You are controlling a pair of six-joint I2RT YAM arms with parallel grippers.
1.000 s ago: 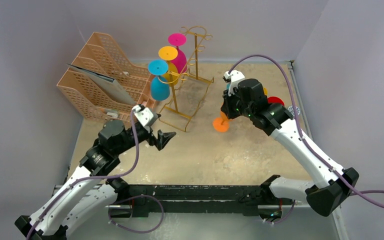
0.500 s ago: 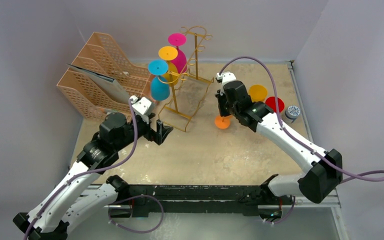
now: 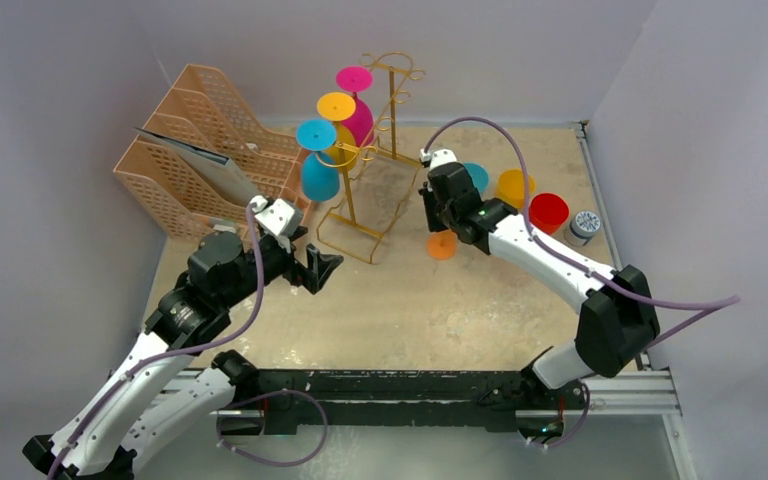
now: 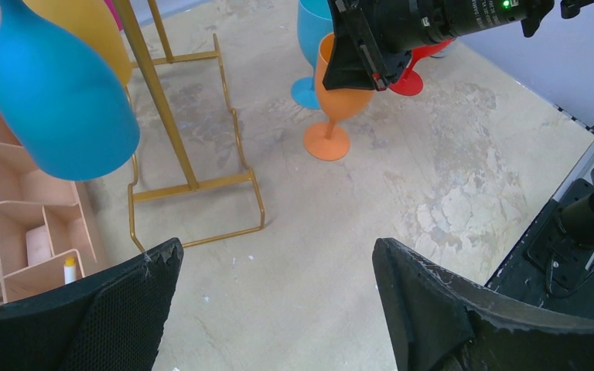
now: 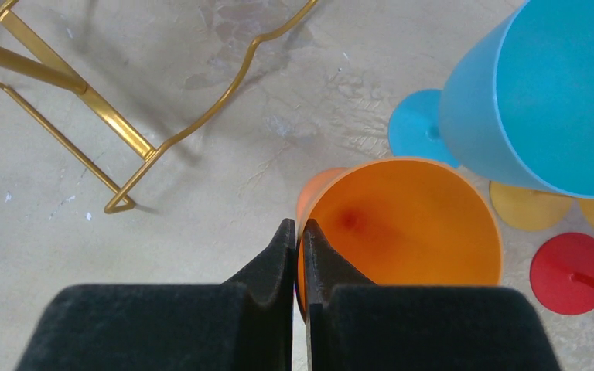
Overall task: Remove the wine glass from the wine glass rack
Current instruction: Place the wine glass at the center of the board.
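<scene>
The gold wire wine glass rack (image 3: 348,195) stands at the back centre, with a blue wine glass (image 3: 318,170), a yellow one (image 3: 338,125) and a magenta one (image 3: 358,110) hanging upside down from it. Right of the rack, my right gripper (image 5: 296,224) is shut on the rim of an upright orange wine glass (image 5: 410,224), one finger inside the bowl. Its foot (image 3: 442,245) is at table level; I cannot tell if it touches. My left gripper (image 4: 274,251) is open and holds nothing, well above the table before the rack's base (image 4: 193,185), in front of the hanging blue glass (image 4: 58,100).
A peach lattice file organiser (image 3: 200,150) stands left of the rack. Blue (image 3: 475,178), yellow (image 3: 513,187) and red (image 3: 548,212) glasses stand upright right of the orange one, with a small grey can (image 3: 585,223) beyond. Walls close in at the back and right.
The right wrist has come lower and turned a little while the orange glass's foot stayed nearly in place. The left gripper has edged slightly towards the rack.
</scene>
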